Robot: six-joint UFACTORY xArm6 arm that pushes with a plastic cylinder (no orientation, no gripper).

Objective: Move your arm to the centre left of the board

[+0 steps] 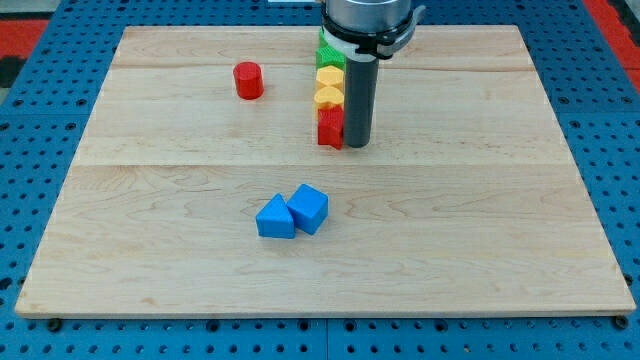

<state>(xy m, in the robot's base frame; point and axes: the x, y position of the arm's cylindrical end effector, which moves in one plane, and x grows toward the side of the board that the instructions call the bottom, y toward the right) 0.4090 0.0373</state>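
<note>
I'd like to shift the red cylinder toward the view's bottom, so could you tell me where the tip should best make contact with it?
No gripper here, so it's a push. The red cylinder stands upright and alone, so meet its curved wall low on the side facing the view's top, dead centre, or it will probably roll off sideways. My tip now sits beside the red block, at the view's right of it.

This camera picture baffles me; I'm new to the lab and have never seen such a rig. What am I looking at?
One camera looks down on a wooden board. The dark rod is a robot arm's pusher; my tip rests beside a red block, on its right in the view. Behind that block stand a yellow block, another yellow block and a green block. A red cylinder sits at upper left, and two blue blocks touch near the centre. Nothing is held; the rod only pushes.
</note>
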